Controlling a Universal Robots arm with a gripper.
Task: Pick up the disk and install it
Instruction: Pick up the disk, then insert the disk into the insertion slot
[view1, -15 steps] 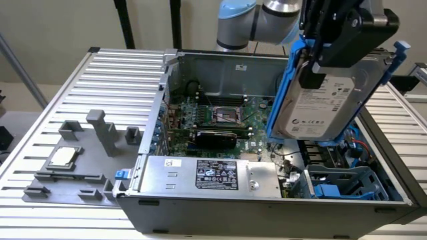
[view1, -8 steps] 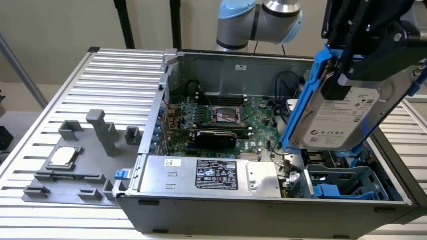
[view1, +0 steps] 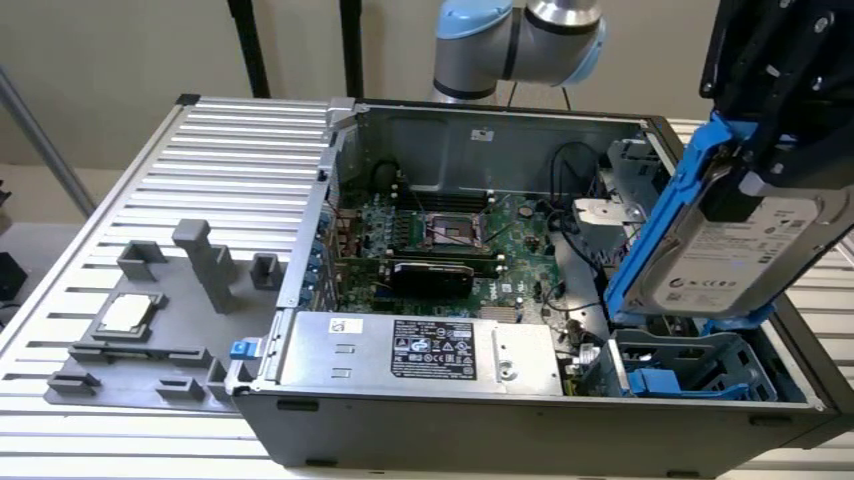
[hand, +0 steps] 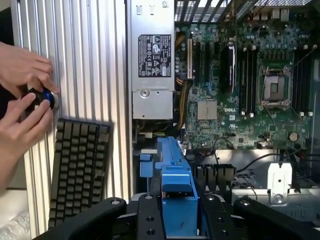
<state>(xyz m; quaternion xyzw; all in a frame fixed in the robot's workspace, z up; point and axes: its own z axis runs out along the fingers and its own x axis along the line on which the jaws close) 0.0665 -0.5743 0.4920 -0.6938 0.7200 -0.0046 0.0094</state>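
Observation:
The disk (view1: 731, 262) is a silver-grey drive with a white label and bright blue rails. It hangs tilted, nearly on edge, over the exterior view's right side of the open computer case (view1: 534, 410). My gripper (view1: 747, 195) comes down from above and is shut on its upper part. The disk's lower edge sits just above the blue drive cage (view1: 694, 368) in the case's near corner. In the wrist view the disk's blue rail (hand: 174, 180) stands between my black fingers (hand: 102, 217), with my gripper (hand: 177, 216) closed around it.
Inside the case lie the motherboard (view1: 441, 235) and the grey power-supply box (view1: 414, 350). A grey fixture plate (view1: 160, 330) with a small silver chip (view1: 127, 313) sits on the ribbed table. A person's hands (hand: 22, 100) hold a small round object near a keyboard (hand: 80, 170).

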